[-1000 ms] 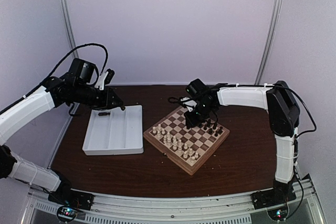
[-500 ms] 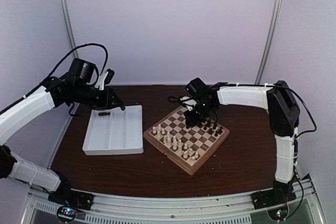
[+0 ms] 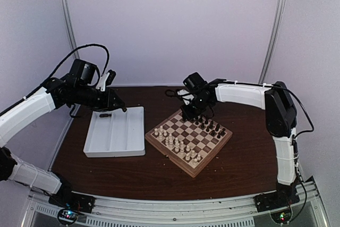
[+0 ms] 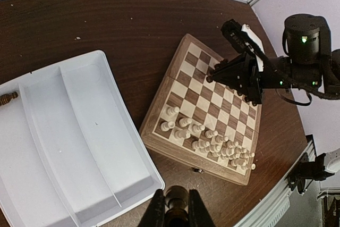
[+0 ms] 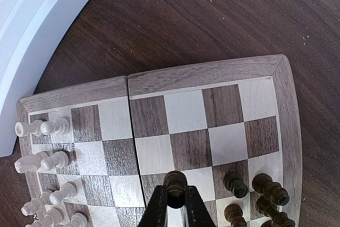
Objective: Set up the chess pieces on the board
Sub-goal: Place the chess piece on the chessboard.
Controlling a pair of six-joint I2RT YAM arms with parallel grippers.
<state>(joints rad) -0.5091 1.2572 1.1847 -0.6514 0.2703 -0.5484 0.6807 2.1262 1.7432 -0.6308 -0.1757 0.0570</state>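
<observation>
The board [image 3: 167, 160] lies at mid-table, a wooden checkerboard with a tan rim. Several dark chess pieces [image 3: 213, 128] stand along its right side. My right gripper [image 3: 192, 113] is over the board's far corner, shut on one dark piece [image 5: 175, 180], with other dark pieces [image 5: 236, 184] just to its right. My left gripper [image 3: 120, 108] hangs over the far edge of the white tray, shut on another dark piece [image 4: 176, 199]. One more dark piece [image 3: 104, 115] lies in the tray's far end.
The white compartment tray [image 3: 114, 134] sits left of the board, almost touching it. Cream-white pieces [image 3: 176, 144] crowd the board's near-left side. Bare brown tabletop [image 3: 239, 168] surrounds both. Grey walls close in at the back and sides.
My right gripper has closed on a dark piece and shifted left and back toward the board's far corner. The left arm has not moved.
</observation>
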